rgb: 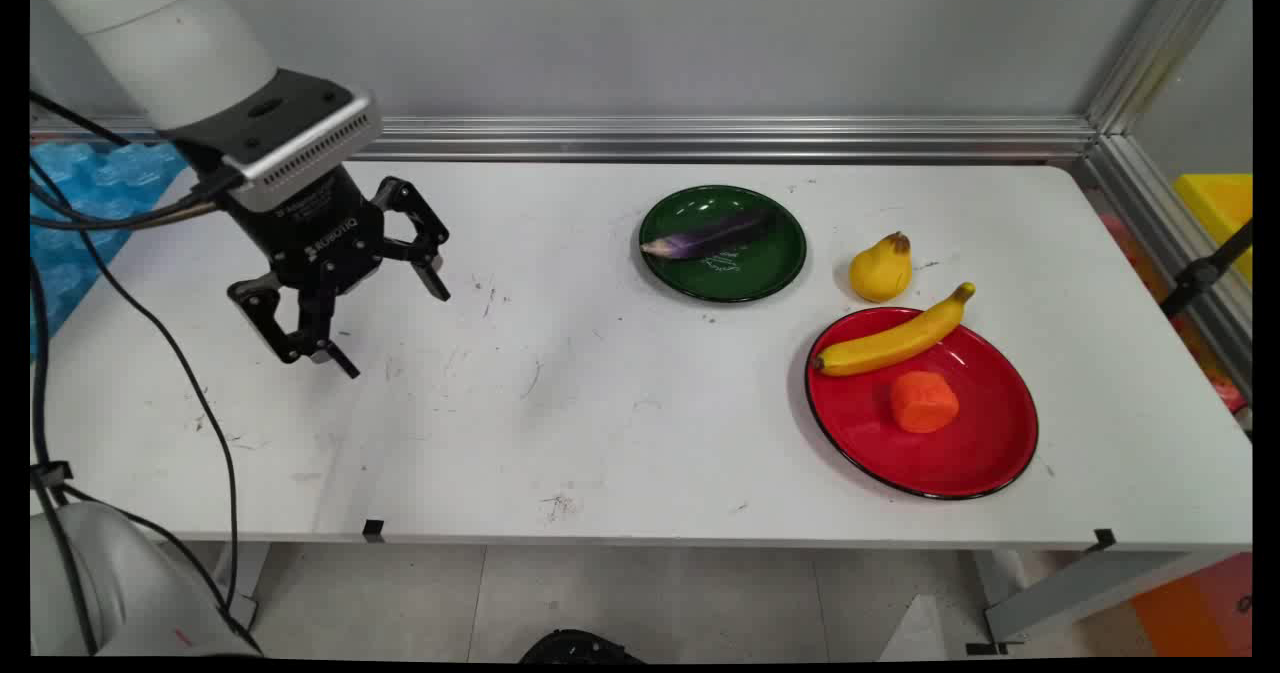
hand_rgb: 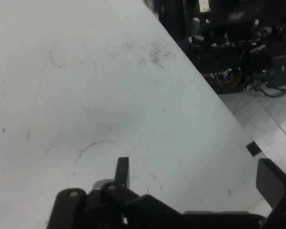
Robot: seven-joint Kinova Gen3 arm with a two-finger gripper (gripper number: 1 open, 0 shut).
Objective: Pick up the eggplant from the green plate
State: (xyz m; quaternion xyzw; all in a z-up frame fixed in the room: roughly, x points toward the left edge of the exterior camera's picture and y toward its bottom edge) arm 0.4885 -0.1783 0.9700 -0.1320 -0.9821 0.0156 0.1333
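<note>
I have the gripper [rgb: 388, 329] hanging over the left part of the table [rgb: 560, 423], jaws spread wide and nothing between them. The hand view agrees: only scuffed white tabletop shows beneath the fingers [hand_rgb: 122, 171], with the table's near edge running diagonally off to the right. I touch nothing; the closest surface is bare table, above which the fingertips sit.

My judgement on handling from this pose: with the jaws already apart, any descent should be straight down and slow, since the hand is tilted and one fingertip would meet the surface first. The black cables [rgb: 150, 313] trail off the wrist toward the left edge, so I would mind them on any wide swing.

Everything else lies well apart, toward the right half. A green plate [rgb: 760, 273] sits near the far edge, centre-right, with an eggplant [rgb: 705, 239] lying across it. Just beside it to the right, on the bare table, stands a yellow pear [rgb: 880, 269]. Nearer the front right is a red plate [rgb: 960, 463] carrying a banana [rgb: 892, 339], whose stem end overhangs the rim toward the pear, and an orange carrot chunk [rgb: 923, 401] near the plate's middle.

Nothing stands between the gripper and those plates; the stretch of table between is bare apart from scuff marks.
</note>
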